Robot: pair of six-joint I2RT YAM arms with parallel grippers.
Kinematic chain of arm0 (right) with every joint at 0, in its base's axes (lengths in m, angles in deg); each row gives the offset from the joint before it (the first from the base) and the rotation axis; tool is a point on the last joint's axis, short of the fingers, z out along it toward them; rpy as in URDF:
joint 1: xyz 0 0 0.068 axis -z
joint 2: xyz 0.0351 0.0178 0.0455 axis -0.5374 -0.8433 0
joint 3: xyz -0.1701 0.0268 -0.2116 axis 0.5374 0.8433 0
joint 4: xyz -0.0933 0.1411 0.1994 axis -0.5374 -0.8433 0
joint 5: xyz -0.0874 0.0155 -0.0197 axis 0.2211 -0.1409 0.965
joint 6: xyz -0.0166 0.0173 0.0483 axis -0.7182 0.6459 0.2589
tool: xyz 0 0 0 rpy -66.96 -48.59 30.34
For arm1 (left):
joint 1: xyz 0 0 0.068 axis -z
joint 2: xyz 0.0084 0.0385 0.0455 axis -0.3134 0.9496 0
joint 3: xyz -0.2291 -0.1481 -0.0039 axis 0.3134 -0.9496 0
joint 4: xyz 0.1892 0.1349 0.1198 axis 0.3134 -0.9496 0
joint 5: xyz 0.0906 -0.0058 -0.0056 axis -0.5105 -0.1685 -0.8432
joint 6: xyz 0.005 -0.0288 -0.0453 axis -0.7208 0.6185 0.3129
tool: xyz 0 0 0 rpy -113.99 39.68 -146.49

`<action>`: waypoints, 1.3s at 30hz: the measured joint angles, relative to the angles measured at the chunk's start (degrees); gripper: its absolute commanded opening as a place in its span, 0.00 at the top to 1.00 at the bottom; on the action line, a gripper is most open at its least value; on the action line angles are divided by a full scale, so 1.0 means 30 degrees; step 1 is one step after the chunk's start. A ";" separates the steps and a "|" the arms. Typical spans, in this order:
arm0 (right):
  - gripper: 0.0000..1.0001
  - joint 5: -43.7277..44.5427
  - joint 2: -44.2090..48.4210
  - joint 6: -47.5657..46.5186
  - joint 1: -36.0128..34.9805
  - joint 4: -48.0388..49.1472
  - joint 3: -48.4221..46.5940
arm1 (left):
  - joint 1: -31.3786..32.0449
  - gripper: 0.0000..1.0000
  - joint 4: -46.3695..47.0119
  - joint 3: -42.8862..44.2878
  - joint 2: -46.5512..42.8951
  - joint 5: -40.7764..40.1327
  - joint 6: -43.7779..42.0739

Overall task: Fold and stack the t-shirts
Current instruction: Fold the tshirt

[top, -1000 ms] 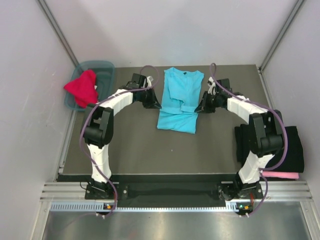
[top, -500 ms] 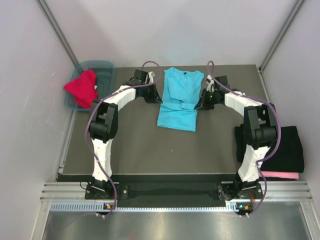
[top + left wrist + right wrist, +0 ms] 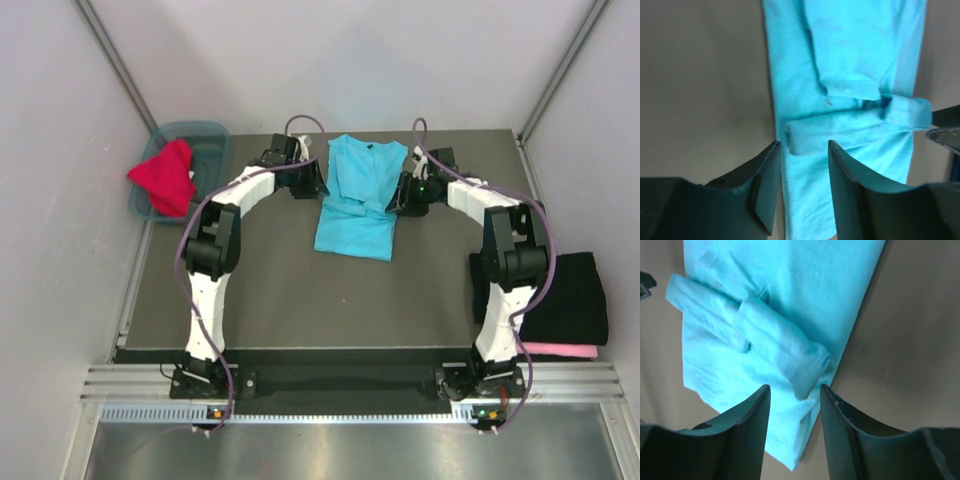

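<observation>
Left pincer (image 3: 803,147) spread at turquoise t-shirt (image 3: 855,40) left edge; right pincer (image 3: 794,389) spread at its right edge.

The turquoise shirt (image 3: 357,200) is soft cloth, not shiny, with little creases. The red shirt (image 3: 165,178), black shirt (image 3: 575,300) and pink shirt (image 3: 565,350) are soft, dull cloth too. The tub (image 3: 210,135) is smooth, see-through plastic. The table top (image 3: 280,290) is dark, flat and dull. The left gripper (image 3: 805,145) and right gripper (image 3: 794,388) have fingers (image 3: 855,195) of dark hard plastic, smooth with a faint shine. The rail (image 3: 340,382) at the near edge is silvery metal. The sheet (image 3: 340,450) below it is shiny metal.
</observation>
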 measured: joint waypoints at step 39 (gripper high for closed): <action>0.47 -0.3577 0.3526 0.5668 -0.0430 0.1894 0.8444 | -0.0423 0.46 -0.1639 -0.8517 -0.3657 0.4073 0.3577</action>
